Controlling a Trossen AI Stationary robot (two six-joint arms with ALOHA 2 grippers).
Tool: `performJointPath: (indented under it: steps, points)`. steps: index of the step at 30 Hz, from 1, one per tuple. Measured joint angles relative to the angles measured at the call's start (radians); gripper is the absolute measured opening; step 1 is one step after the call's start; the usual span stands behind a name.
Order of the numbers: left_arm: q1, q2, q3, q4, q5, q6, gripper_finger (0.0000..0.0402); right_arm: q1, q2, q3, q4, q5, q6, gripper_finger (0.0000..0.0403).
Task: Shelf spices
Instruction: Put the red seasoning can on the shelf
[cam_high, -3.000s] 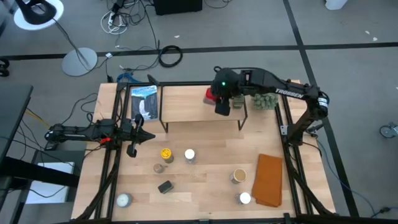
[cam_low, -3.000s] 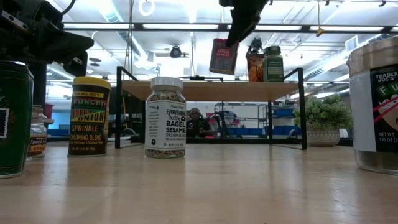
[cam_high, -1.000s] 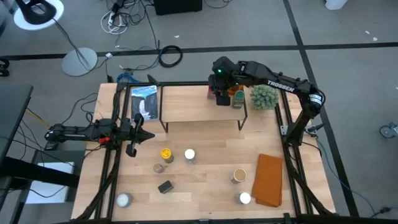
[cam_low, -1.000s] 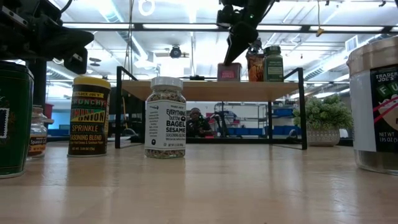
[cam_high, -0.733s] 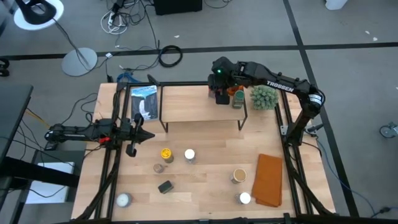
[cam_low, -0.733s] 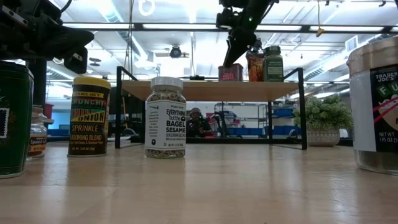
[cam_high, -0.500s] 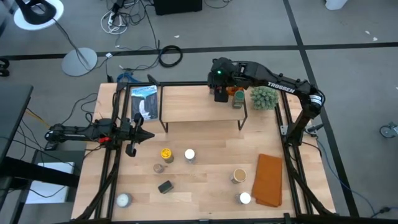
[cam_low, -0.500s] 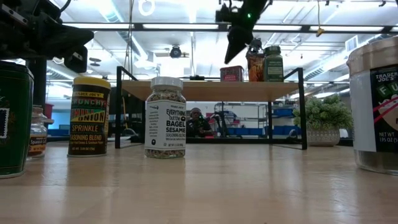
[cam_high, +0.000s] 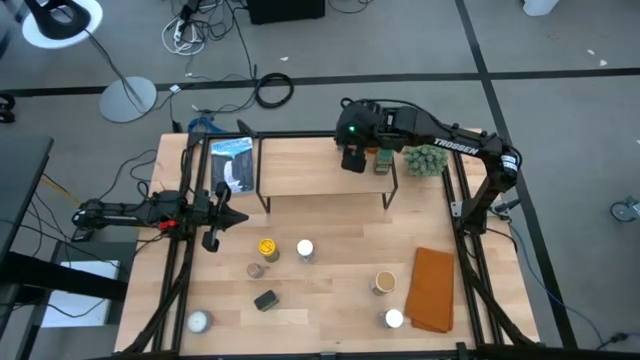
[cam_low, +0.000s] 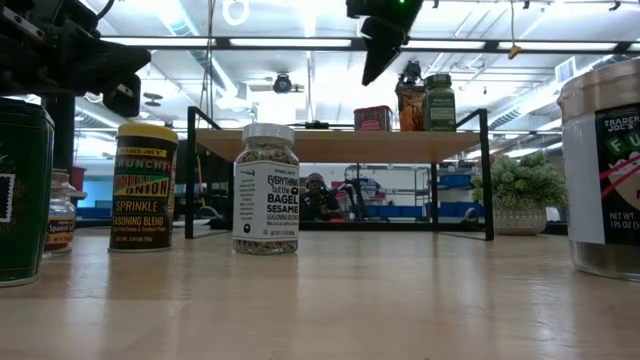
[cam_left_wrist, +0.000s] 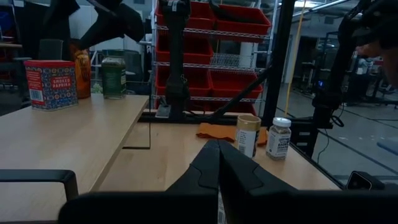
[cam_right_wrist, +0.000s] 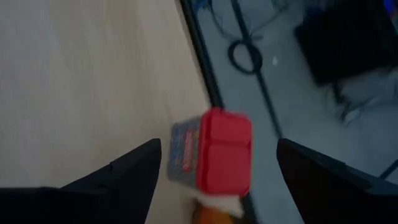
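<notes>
I see the right gripper (cam_low: 381, 45) above the shelf (cam_low: 340, 141), fingers spread and empty. The red box (cam_low: 372, 118) stands on the shelf beside two jars (cam_low: 425, 102). The left gripper (cam_high: 212, 220) waits clenched over the tabletop's (cam_high: 330, 290) left edge.

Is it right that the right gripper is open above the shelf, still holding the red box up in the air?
Not quite. The right gripper is open above the shelf, but it holds nothing: the red box stands on the shelf board beside the two jars, apart from the fingers. The low view shows this, and the right wrist view shows the box lying free between the open fingers.
</notes>
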Motion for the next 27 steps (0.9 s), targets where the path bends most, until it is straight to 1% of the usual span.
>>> performJointPath:
  steps: [5, 8, 10, 12, 14, 16, 21, 22, 23, 27]
  points:
    - [0.0, 0.0, 0.0, 0.0, 0.0, 0.0, 0.0007, 0.004, 0.0, 0.0, -0.048, -0.029, 0.128, 0.031]
    - [0.0, 0.0, 0.0, 0.0, 0.0, 0.0, 0.0007, 0.006, 0.0, 0.0, -0.05, -0.069, 0.146, 0.0304]
    - [0.0, 0.0, 0.0, 0.0, 0.0, 0.0, 0.0007, 0.006, 0.0, 0.0, -0.051, -0.073, 0.152, 0.0291]
    - [0.0, 0.0, 0.0, -0.001, 0.0, 0.0, 0.0007, 0.006, 0.003, 0.0, -0.051, -0.074, 0.152, 0.0265]
    - [0.0, 0.0, 0.0, -0.001, 0.0, 0.0, 0.0007, 0.006, 0.004, 0.0, -0.056, -0.074, 0.152, 0.0224]
    - [0.0, 0.0, 0.0, -0.001, 0.0, 0.0, 0.0007, 0.007, 0.004, 0.0, -0.055, -0.074, 0.152, 0.0173]
    - [0.0, 0.0, 0.0, 0.0, 0.0, 0.0, 0.0007, 0.011, 0.004, 0.0, -0.059, -0.093, 0.143, 0.0028]
    - [0.0, 0.0, 0.0, -0.001, 0.0, 0.0, 0.0007, 0.011, 0.004, 0.0, -0.062, -0.101, 0.136, 0.0015]
    - [0.0, 0.0, 0.0, -0.001, 0.0, 0.0, 0.0007, 0.01, 0.004, -0.001, -0.062, -0.107, 0.134, 0.0012]
    - [0.0, 0.0, 0.0, -0.001, 0.0, 0.0, 0.0007, -0.001, 0.005, -0.029, -0.064, -0.126, 0.14, 0.0014]
